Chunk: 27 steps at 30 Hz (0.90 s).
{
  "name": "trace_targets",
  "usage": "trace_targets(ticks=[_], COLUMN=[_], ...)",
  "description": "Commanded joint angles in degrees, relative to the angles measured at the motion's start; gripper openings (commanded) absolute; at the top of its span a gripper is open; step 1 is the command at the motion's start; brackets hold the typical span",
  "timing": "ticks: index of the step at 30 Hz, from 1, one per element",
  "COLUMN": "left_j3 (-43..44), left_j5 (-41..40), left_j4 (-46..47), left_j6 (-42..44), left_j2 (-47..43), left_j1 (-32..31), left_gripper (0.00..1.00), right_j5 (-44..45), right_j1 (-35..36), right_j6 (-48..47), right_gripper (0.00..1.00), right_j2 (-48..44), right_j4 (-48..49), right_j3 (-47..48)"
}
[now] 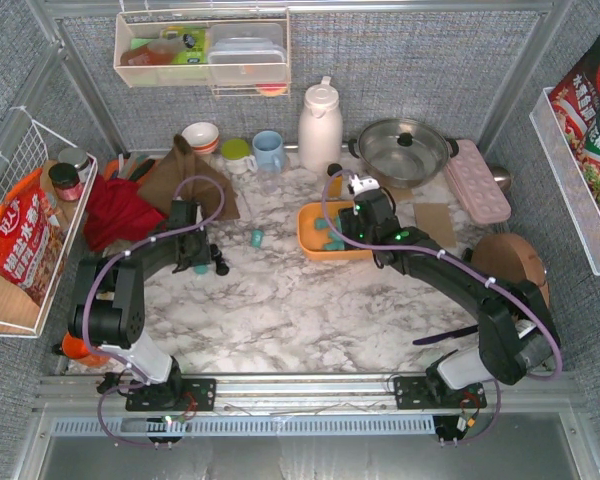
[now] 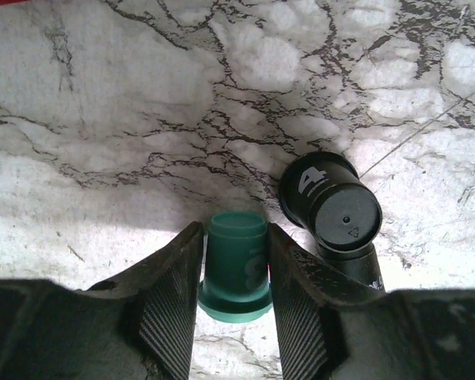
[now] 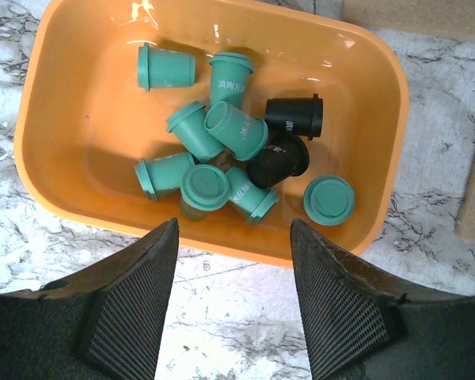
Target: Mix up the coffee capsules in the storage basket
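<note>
Between the ribbed fingers of the left claw point(image 2: 236, 245) sits a green capsule point(image 2: 236, 273), apparently pinched on both sides with its wide rim toward the camera, though shadow hides the contact itself. A black capsule point(image 2: 332, 207) marked 4 rests on the worktop point(image 2: 103, 103) just beside one finger. Another loose green capsule point(image 1: 256, 238) lies between this claw and the basket point(image 3: 364, 71), which sits near the middle of the worktop. The right claw point(image 3: 233, 237) hangs over the basket's near rim, spread wide and holding nothing, above a heap of capsules point(image 3: 222, 150), mostly green with two black. The pinched capsule tapers, so a weak squeeze could let it slip out, and a sideways lift might send the black one rolling. Both arms could also crowd each other at the basket. From above, the right arm covers part of the basket.
</note>
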Motion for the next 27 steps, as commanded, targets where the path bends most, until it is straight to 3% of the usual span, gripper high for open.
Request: trace_targets(ticks=[1,5,10,18,22,27], left_j3=[0.4,0.4,0.5,-0.2,-3.3,-10.2], left_j5=[-1.9,-2.4,-1.9,4.1,9.4,13.8], left_j4=[-3.1,-4.0,-3.9,-1.1,5.4,20.0], left_j6=[-1.6,-1.7,-2.2,-1.8,0.3,5.9], left_j2=[-0.8,-1.4,-3.7,-14.3,-22.4,-31.1], left_j1=[0.1,0.1,0.1,-0.5,-4.4,-14.0], left_gripper=[0.48,0.46,0.37,0.32,0.32,0.32], right_j5=[-0.2,-0.3,-0.3,-1.9,-5.3,-11.3], right_j1=[0.0,0.0,0.0,0.0,0.0,0.2], right_j6=[-0.1,-0.1,-0.1,0.6,1.9,3.6], right_gripper=[0.62,0.62,0.62,0.62,0.62,0.62], right_j2=[0.4,0.4,0.4,-0.8,-3.1,-6.1], right_j4=[0.3,0.3,0.2,-1.5,-2.5,-4.8], right_j3=[0.5,0.4,0.6,0.8,2.5,3.9])
